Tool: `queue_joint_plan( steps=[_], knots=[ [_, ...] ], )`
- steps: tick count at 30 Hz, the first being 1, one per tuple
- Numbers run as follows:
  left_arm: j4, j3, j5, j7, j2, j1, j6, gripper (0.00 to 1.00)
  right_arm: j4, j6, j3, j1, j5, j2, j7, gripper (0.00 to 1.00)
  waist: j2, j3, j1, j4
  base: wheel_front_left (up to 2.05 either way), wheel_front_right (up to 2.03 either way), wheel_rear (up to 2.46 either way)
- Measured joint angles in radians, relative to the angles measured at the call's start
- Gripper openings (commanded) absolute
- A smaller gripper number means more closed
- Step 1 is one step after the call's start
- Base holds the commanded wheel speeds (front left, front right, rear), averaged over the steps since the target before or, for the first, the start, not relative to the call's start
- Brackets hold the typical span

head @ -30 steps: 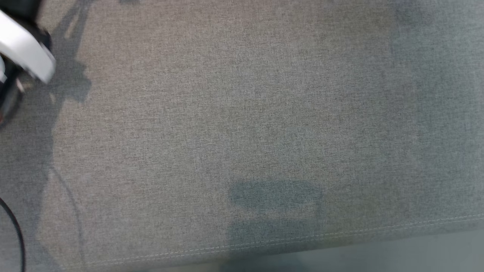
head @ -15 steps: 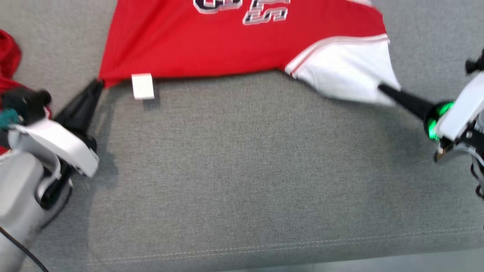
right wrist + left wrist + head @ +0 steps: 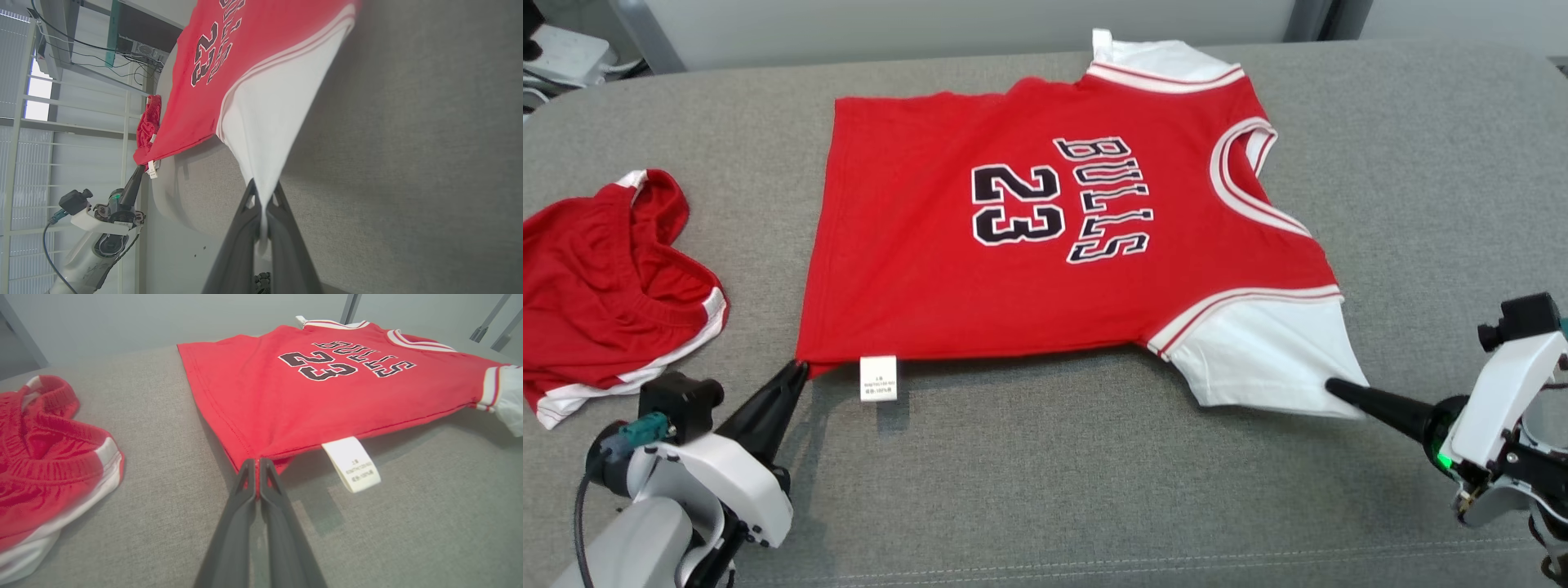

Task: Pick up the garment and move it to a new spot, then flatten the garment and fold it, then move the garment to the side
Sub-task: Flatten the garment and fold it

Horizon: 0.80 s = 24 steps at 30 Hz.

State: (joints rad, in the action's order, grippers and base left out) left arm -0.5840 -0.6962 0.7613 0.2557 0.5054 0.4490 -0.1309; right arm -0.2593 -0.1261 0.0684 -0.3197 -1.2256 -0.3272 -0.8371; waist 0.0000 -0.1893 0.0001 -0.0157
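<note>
The garment (image 3: 1045, 220) is a red jersey with white sleeves, printed "BULLS 23", spread nearly flat on the grey cushioned surface (image 3: 1054, 474). My left gripper (image 3: 796, 371) is shut on its near left hem corner, close to a white care label (image 3: 878, 378). In the left wrist view the garment (image 3: 327, 384) stretches away from that gripper (image 3: 257, 463), whose dark fingers (image 3: 239, 514) pinch the red corner. My right gripper (image 3: 1331, 385) is shut on the tip of the near white sleeve (image 3: 1258, 359). The right wrist view has the gripper (image 3: 261, 196) clamping the sleeve (image 3: 273, 122), pulled taut.
Crumpled red shorts with white trim (image 3: 600, 286) lie at the left of the surface, also in the left wrist view as red shorts (image 3: 45, 457). The surface's front seam (image 3: 1094, 563) runs along the bottom. A pale wall (image 3: 972, 24) stands behind.
The head camera has tilted up, from bare grey fabric to the whole jersey and shorts. Both grippers stay pinched on the same hem corner and sleeve tip.
</note>
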Motion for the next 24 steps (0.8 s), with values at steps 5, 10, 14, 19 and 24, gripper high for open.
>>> queue_joint_plan(
  steps=[5,10,14,19,24],
  knots=[
    [-0.008,0.006,-0.031,0.000,-0.025,-0.075,0.000,0.00,0.012,0.000,-0.031,0.078,0.000,0.007,-0.044,0.00,0.0000,0.056,0.0000,0.012,0.00,0.00,0.00],
    [-0.022,0.005,-0.041,0.000,-0.045,-0.144,0.000,0.00,0.026,0.000,-0.063,0.150,0.009,0.017,-0.068,0.00,0.0000,0.103,0.0000,0.022,0.00,0.00,0.00],
    [-0.038,0.022,-0.052,0.000,-0.052,-0.160,0.000,0.01,0.047,0.000,-0.075,0.184,0.054,0.037,-0.077,0.00,0.0000,0.118,0.0000,0.029,0.00,0.00,0.00],
    [-0.078,0.051,-0.083,0.000,-0.061,-0.161,0.000,1.00,0.063,0.000,-0.081,0.194,0.110,0.054,-0.097,1.00,0.0000,0.121,-0.0001,0.031,0.00,0.00,0.00],
    [-0.095,0.067,-0.100,0.000,-0.068,-0.181,0.000,1.00,0.136,0.000,-0.130,0.234,0.133,0.046,-0.117,1.00,0.0000,0.123,0.0000,0.028,0.00,0.00,0.00]
  ],
)
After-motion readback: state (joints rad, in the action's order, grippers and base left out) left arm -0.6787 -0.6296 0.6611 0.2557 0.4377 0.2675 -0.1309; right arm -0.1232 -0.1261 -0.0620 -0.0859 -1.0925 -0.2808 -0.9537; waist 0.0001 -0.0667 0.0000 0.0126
